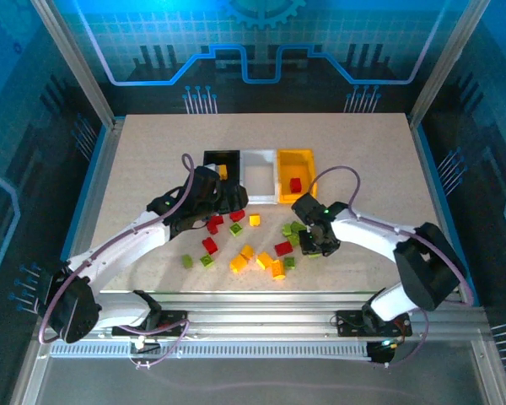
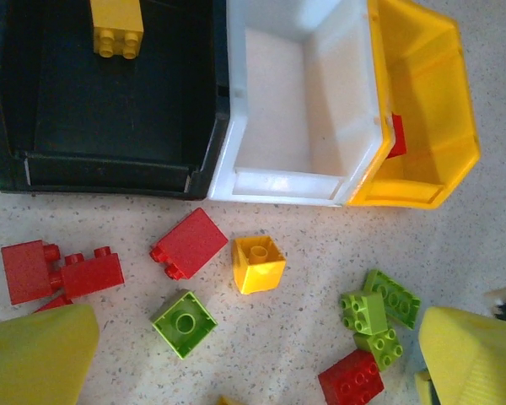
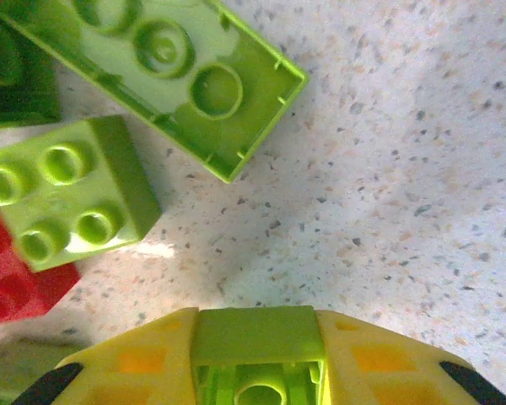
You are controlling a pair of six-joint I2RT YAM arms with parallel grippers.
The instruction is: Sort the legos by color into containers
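A: Right gripper (image 1: 318,245) clamped on a green brick (image 3: 255,336), pinched square between the pads; loose green lego (image 3: 67,190) just ahead-left of the fingertips.

B: Lift straight up first, clear of that neighbour. Then across to the white bin (image 1: 259,173), ahead and left, probably green's home. Left gripper (image 1: 225,200) spread wide, holding nothing.

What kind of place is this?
Probably a robot test booth: two white robot arms bolted to a metal rail, blue printed walls around a speckled table, and small plastic bricks beside three joined plastic bins.
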